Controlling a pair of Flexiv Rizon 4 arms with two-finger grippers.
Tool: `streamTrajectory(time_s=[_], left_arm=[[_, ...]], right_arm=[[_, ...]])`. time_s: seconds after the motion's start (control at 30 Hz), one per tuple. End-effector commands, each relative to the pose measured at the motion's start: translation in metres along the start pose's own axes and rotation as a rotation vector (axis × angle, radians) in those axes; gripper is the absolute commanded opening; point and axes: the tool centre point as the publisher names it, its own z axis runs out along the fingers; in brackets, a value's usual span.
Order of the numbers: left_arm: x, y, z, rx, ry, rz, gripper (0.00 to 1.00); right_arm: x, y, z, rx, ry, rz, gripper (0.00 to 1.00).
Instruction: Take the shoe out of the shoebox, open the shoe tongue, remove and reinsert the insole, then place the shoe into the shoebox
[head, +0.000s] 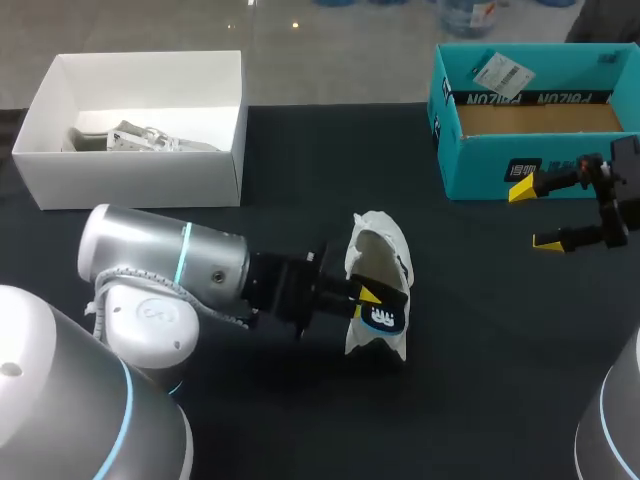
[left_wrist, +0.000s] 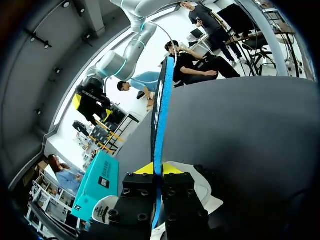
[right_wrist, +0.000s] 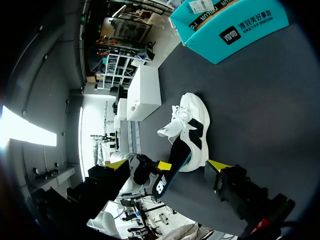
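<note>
Left gripper (head: 368, 294) pinches the insole (head: 384, 317) at the shoe (head: 377, 242)
Insole is squeezed between both yellow fingers, sticking out of the shoe; right gripper (head: 535, 215) has fingers spread wide, far right of the shoe

Table cover (head: 480, 340) matt black, cloth-like, no sheen. White shoebox (head: 140, 180) smooth matt card. Teal shoebox (head: 480, 165) coated card outside, raw brown board inside. Shoe (head: 392, 235) white fabric upper, smoother black side patch. Insole (head: 383, 315) thin, matt black, foam-like. Left arm (head: 160, 262) casing glossy silver.
</note>
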Motion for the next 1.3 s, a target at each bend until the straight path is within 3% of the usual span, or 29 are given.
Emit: streamTrajectory(time_s=[0.03,0.4,0.57,0.6,0.63,0.67,0.8,0.93,1.07,1.1,1.3], left_arm=[[-0.003,0.012,0.012,-0.027,0.0,-0.009,0.0],[-0.008,0.04,0.028,-0.09,-0.003,-0.04,0.0],[-0.01,0.039,0.024,-0.097,-0.001,-0.048,0.02],[-0.01,0.037,0.021,-0.098,-0.002,-0.046,0.31],[-0.011,0.035,0.017,-0.095,-0.004,-0.043,0.42],[-0.011,0.033,0.014,-0.093,-0.005,-0.042,0.43],[-0.011,0.022,0.002,-0.073,-0.016,-0.018,0.35],[-0.01,0.009,-0.004,-0.051,-0.012,0.0,0.16],[-0.008,0.0,-0.004,-0.032,0.004,0.008,0.06],[-0.007,-0.001,-0.003,-0.027,0.009,0.008,0.0],[-0.001,0.006,0.008,-0.05,0.03,0.031,0.0]], right_arm=[[0.0,-0.001,0.0,-0.003,-0.003,0.001,1.0],[0.0,-0.001,0.0,-0.003,-0.003,0.001,1.0],[0.0,-0.001,0.0,-0.003,-0.003,0.001,1.0],[0.0,-0.001,0.0,-0.003,-0.003,0.001,1.0],[0.0,-0.001,0.0,-0.003,-0.003,0.001,1.0],[0.0,-0.001,0.0,-0.003,-0.003,0.001,1.0],[0.0,-0.001,0.0,-0.003,-0.003,0.001,1.0],[0.0,-0.001,0.0,-0.003,-0.003,0.001,1.0],[0.0,-0.001,0.0,-0.003,-0.003,0.001,1.0],[0.0,-0.001,0.0,-0.003,-0.003,0.001,1.0],[0.0,-0.001,0.0,-0.003,-0.003,0.001,1.0]])
